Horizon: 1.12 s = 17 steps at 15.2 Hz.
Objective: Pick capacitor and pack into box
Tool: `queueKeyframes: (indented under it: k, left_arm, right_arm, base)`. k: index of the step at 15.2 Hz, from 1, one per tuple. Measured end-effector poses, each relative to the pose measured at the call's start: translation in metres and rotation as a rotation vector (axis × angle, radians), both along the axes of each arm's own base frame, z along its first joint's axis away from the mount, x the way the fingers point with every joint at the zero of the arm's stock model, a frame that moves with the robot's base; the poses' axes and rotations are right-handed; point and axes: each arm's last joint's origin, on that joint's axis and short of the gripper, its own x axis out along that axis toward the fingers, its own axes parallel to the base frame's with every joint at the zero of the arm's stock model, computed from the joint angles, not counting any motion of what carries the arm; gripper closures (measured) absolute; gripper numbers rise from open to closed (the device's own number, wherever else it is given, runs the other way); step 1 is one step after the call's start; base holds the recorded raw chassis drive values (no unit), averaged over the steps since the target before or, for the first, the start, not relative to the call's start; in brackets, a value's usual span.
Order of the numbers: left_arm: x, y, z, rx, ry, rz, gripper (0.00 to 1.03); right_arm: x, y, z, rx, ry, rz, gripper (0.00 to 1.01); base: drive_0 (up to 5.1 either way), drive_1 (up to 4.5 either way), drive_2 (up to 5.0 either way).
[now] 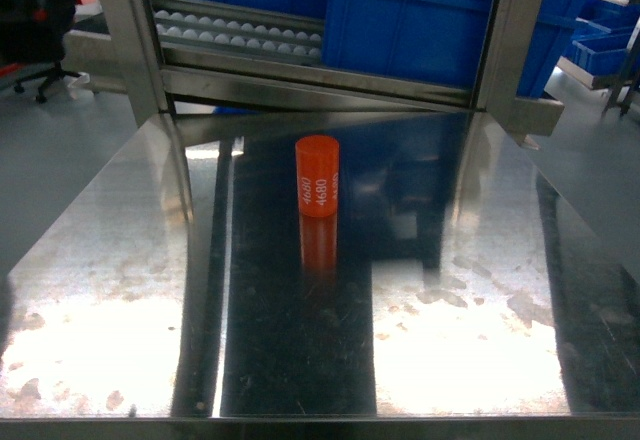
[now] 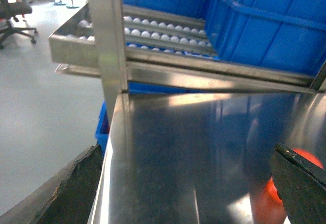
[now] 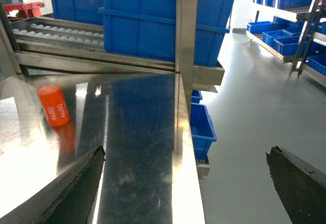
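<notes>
Nearest the robot, both sets of fingers sit back at the near edge of the steel surface (image 1: 110, 260) and hold nothing. In the right wrist view the right gripper (image 3: 186, 183) has its fingers (image 3: 71, 188) spread wide, one over the surface and the other out past its right edge above the floor. In the left wrist view the left gripper (image 2: 188, 193) is just as wide, one dark finger at the lower left off the surface's edge, the other at the lower right. Beyond them, standing upright near the middle of the surface, is the orange capacitor (image 1: 317, 176), a short cylinder with its long axis vertical and white "4680" lettering down its side. It lies ahead and left of the right fingers, well apart; in the left wrist view it peeks out just behind the right-hand finger, so the left arm looks nearer. Farther back run roller rails (image 1: 240, 35) and blue bins (image 1: 410, 20). No box shows on the surface.
</notes>
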Motion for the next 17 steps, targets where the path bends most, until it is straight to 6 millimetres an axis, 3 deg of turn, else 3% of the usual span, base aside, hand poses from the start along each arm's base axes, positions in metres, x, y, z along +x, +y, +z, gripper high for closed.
queueKeyframes:
  k: [3, 6, 8, 11, 17]
  left_arm:
    - [0.033, -0.032, -0.001, -0.014, 0.000, -0.114, 0.05]
    - [0.060, -0.089, -0.024, 0.016, 0.050, -0.258, 0.05]
    - [0.077, -0.113, -0.021, 0.019, 0.023, -0.303, 0.05]
    - [0.098, -0.133, -0.029, 0.031, 0.021, -0.324, 0.05]
    - [0.125, -0.150, -0.055, 0.043, 0.068, -0.345, 0.05]
  right_arm:
    - [0.000, 0.000, 0.000, 0.000, 0.000, 0.000, 0.03]
    - [0.000, 0.000, 0.000, 0.000, 0.000, 0.000, 0.03]
    - [0.000, 0.000, 0.000, 0.000, 0.000, 0.000, 0.03]
    - [0.000, 0.000, 0.000, 0.000, 0.000, 0.000, 0.03]
    - [0.000, 0.000, 0.000, 0.000, 0.000, 0.000, 0.03]
  base:
    - [0.0, 0.00, 0.0]
    - [0.0, 0.00, 0.0]
    - [0.0, 0.00, 0.0]
    - [0.0, 0.00, 0.0]
    - [0.0, 0.00, 0.0]
